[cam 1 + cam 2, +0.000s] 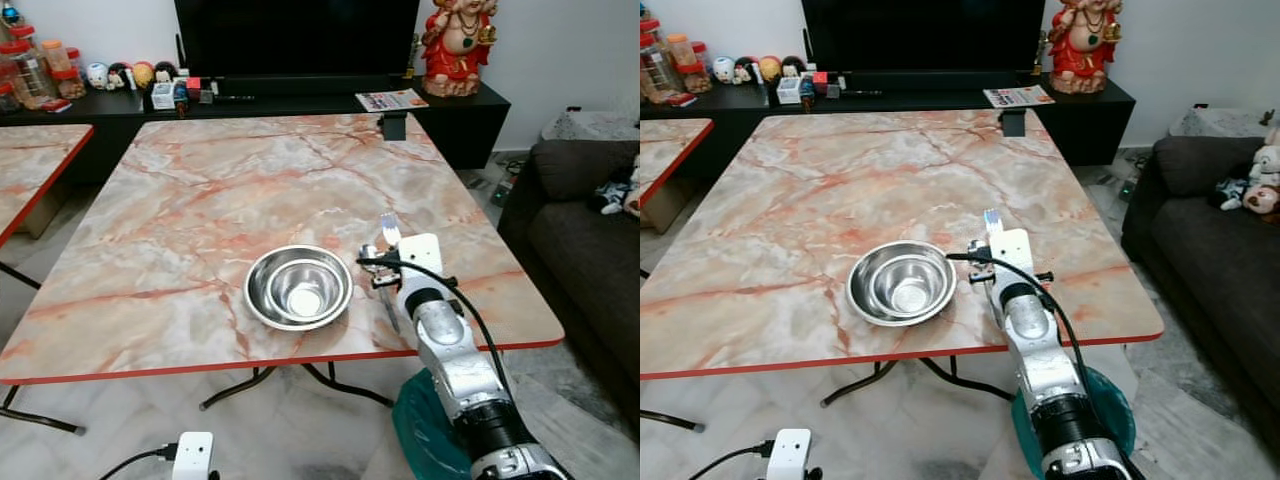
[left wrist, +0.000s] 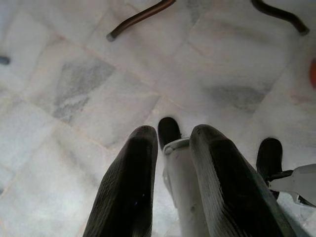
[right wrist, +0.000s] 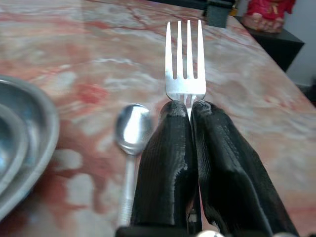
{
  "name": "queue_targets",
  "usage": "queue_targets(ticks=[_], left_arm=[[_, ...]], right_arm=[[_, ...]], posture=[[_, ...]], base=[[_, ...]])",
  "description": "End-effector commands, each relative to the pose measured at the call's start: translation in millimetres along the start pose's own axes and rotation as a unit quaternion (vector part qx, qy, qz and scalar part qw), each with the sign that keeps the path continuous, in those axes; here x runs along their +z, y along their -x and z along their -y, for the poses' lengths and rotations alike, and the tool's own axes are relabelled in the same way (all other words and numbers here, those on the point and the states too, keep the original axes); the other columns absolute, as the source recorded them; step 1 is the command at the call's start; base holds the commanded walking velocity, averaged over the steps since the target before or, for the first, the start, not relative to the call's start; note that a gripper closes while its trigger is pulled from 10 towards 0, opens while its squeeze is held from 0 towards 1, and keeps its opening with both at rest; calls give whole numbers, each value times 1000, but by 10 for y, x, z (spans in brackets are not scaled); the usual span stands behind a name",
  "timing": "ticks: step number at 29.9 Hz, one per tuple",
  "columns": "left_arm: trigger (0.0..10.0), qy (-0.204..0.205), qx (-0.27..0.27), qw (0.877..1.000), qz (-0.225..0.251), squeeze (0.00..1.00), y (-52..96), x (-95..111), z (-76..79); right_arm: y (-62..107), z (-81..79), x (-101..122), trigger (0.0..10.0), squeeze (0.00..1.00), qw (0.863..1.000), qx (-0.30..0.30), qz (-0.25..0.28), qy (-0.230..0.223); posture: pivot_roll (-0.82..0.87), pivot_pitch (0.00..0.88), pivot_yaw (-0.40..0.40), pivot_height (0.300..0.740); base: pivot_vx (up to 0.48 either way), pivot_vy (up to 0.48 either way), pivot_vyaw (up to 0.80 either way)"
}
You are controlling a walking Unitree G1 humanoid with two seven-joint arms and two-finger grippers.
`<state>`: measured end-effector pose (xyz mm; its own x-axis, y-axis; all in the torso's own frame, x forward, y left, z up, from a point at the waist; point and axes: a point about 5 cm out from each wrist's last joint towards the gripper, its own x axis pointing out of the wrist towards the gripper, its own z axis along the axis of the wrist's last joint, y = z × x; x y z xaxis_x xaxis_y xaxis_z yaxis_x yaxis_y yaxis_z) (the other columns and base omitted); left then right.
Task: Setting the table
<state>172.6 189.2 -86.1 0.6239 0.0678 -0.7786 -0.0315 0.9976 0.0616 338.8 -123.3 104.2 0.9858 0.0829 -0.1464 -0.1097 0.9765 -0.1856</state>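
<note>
Right wrist view shows my right tool [image 3: 190, 111] pinching the neck of a silver four-tined steel fork [image 3: 185, 59], tines pointing away along my fingers, over the pink-veined marble worktop [image 3: 276, 133]; a small steel spoon [image 3: 132, 129] lies just beside it, parallel, toward the round steel bowl [image 1: 298, 286]; so I judge the fork goes down on the spoon's far side; my left tool [image 2: 173, 148] hangs idle over the floor, slightly spread.

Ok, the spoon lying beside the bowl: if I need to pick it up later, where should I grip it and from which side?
Probably its handle, pinched across from above. The spoon lies flat on the table, bowl end pointing away from the robot, between the steel bowl and the fork held in the right gripper. The handle runs back toward the near edge, so approach from there.
</note>
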Motion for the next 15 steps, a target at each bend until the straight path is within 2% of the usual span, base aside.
queue_targets(ticks=[1, 5, 15], left_arm=[[10000, -1, 0, 1000, 5, 0, -4, 23, 3], [10000, 0, 3, 1000, 3, 0, 1, 3, -11], [10000, 2, 7, 1000, 5, 0, 0, 12, -18]], right_arm=[[-17, 10, 106, 10000, 0, 1000, -1, 19, -3], [-12, -7, 98, 10000, 0, 1000, 2, 18, -7], [-14, -17, 104, 10000, 0, 1000, 3, 18, -13]], posture=[[-30, 0, 0, 740], [-29, 0, 0, 740], [-28, 0, -3, 740]], base=[[0, -244, 0], [0, -244, 0], [0, 0, 0]])
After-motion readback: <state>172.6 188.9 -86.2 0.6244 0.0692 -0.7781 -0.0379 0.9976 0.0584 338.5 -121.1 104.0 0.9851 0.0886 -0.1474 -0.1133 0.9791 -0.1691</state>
